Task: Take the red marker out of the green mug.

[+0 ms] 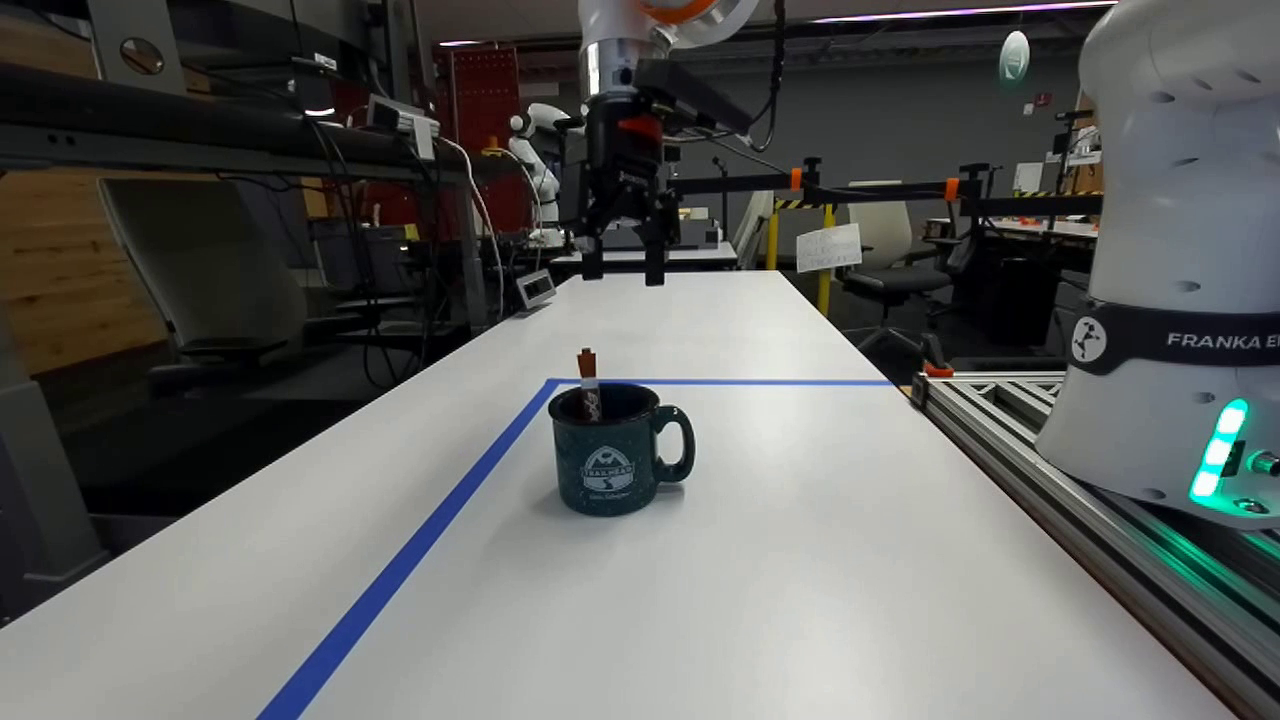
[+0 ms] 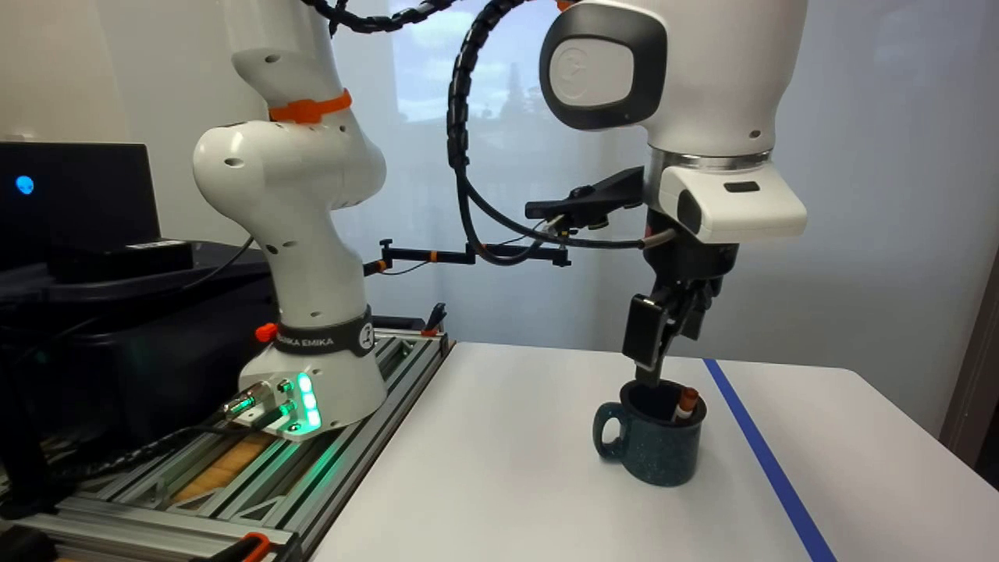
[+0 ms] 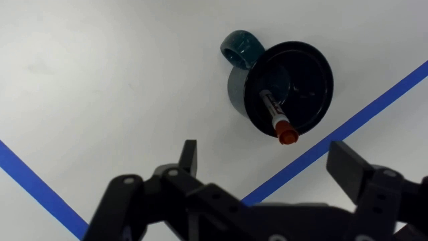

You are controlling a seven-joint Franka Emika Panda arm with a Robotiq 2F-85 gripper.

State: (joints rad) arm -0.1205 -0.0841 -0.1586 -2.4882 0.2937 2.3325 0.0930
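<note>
The green mug (image 1: 600, 480) stands upright on the white table, its loop handle to one side. It also shows in an exterior view (image 2: 663, 457) and the wrist view (image 3: 236, 90). The red marker (image 1: 588, 372) leans inside the mug, its red end sticking out above the rim; it also shows in an exterior view (image 2: 686, 403) and the wrist view (image 3: 280, 117). My gripper (image 1: 624, 275) is open and empty, above the mug's height and off to one side of it. In the wrist view the fingers (image 3: 262, 144) are wide apart, with the mug ahead of them. Nothing is touched.
Blue tape lines (image 1: 430, 530) run along the white table (image 1: 800, 580) near the mug. The robot's base (image 1: 1170, 430) stands on a metal frame at the table's edge. A small grey device (image 1: 536, 289) sits at the table's far edge.
</note>
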